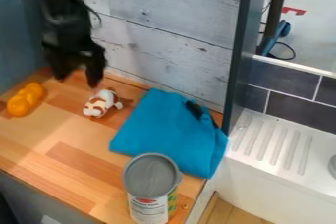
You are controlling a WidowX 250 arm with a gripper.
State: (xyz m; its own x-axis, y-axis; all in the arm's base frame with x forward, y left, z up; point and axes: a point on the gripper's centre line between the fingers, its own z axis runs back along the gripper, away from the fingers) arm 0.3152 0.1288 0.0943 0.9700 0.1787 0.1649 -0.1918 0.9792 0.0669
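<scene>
Brown-and-white toy (99,104), probably a small animal figure, sits on counter (59,132), just below and right of end effector (77,81), which hangs wide, holding nothing. Lumpy orange object (25,100) to its lower left; blue cloth (160,129), then can (151,181), lower right.
</scene>
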